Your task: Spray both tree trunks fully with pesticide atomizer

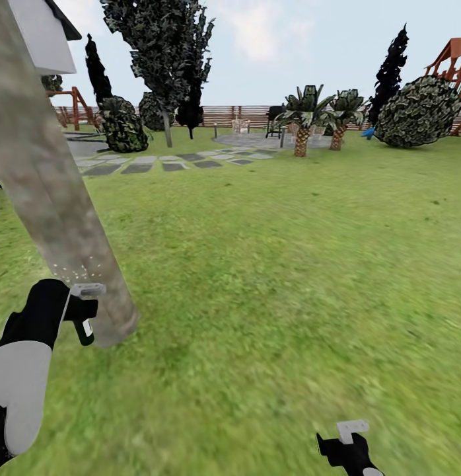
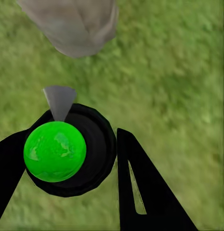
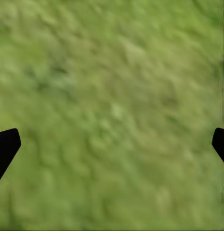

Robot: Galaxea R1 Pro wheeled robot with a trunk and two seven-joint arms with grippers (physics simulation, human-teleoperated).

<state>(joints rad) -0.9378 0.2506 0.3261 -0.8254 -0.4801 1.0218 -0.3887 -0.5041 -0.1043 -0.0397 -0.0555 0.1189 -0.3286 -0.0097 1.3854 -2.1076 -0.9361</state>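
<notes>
Pesticide atomizer (image 1: pixel 85 316) is at about 8 o'clock in the head view, held in the left gripper (image 1: pixel 77 311) at the end of the black and white left arm (image 1: pixel 22 370). Its light grey trigger head (image 1: pixel 89 289) points toward the tree trunk (image 1: pixel 52 198), which stands just beside it and leans across the picture from 11 o'clock down to 8 o'clock. Small white dots of spray (image 1: pixel 75 271) lie on the bark a little above the trigger head.

In the left wrist view the bottle (image 2: pixel 68 154) is seen from above, as a round black body with a bright green ball (image 2: pixel 55 151) on it and a grey nozzle (image 2: pixel 59 101) pointing to the foot of the trunk (image 2: pixel 75 26). The black fingers (image 2: pixel 140 192) close on both sides of the bottle.

Behind, at 12 o'clock in the head view, grey stepping stones (image 1: pixel 158 162) cross the lawn (image 1: pixel 277 264), and a red-brown fence (image 1: pixel 244 116) runs behind some low palm plants (image 1: pixel 310 112). A round dark bush (image 1: pixel 419 112) is at 2 o'clock.

The right gripper (image 1: pixel 346 439) is at 5 o'clock, low over the grass. In the right wrist view its two black fingertips (image 3: pixel 6 147) stand wide apart at both edges of the picture, with only grass (image 3: pixel 112 115) between them.
</notes>
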